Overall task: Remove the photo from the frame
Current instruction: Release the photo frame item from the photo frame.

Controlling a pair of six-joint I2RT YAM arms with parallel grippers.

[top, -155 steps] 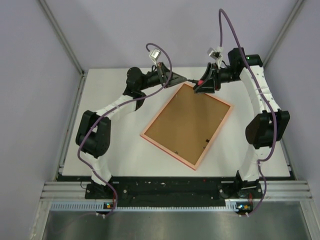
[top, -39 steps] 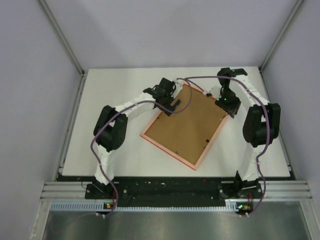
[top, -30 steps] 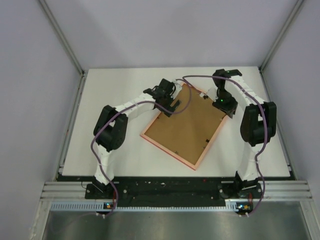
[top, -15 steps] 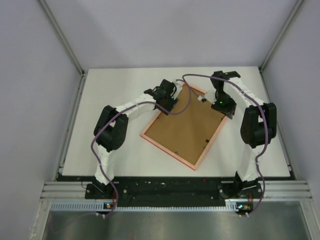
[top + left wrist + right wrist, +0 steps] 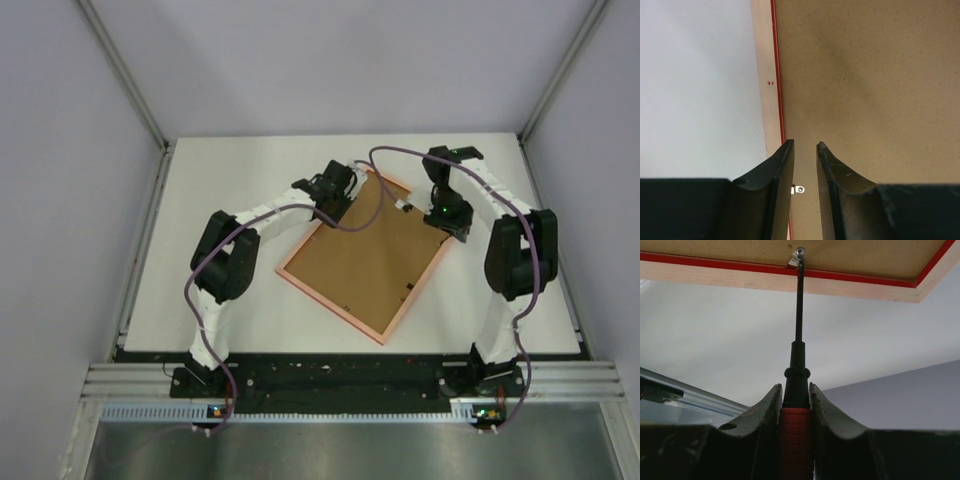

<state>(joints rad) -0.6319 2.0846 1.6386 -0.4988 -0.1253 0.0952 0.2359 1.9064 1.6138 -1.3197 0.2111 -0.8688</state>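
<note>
Checking the layout first, Ana asks: "Where does the frame (image 5: 362, 258) lie, and where is the photo?"

Ben: "The frame is face down on the table (image 5: 220, 200), turned on a diagonal. Its long axis runs from the far right toward the near left. All I see is the brown backing board (image 5: 865, 75) inside the red rim. The photo is hidden, presumably under that board, so it hasn't come out yet."

Ana: "Which arm is on what?"

Ben: "Both work the far end. The left gripper (image 5: 327, 192) hangs over the long left-hand edge near the far corner. The right gripper (image 5: 445, 213) sits off the far right corner, clenched on the red handle of a screwdriver (image 5: 798, 315). The black shaft points away from it, up to the long right-hand edge, and the tip meets a small metal tab (image 5: 798, 255) right at the rim."

Ana: "And the left fingers (image 5: 782, 165)?"

Ben: "Drawn close, with a narrow slit between them. Another little tab (image 5: 798, 189) shows through that slit, just inside the red line (it looks tiny from the wrist camera). I can't tell whether they pinch it or merely straddle it."

Ana: "So what does the coming move turn on?"

Ben: "My judgement: the retaining tabs have to swing clear before the board lifts. The right arm is nearer the right-edge tab, with the tool lined up straight ahead of it. The left arm has its own tab directly below its fingertips. If either slips off, the frame may skate across the table."
</note>
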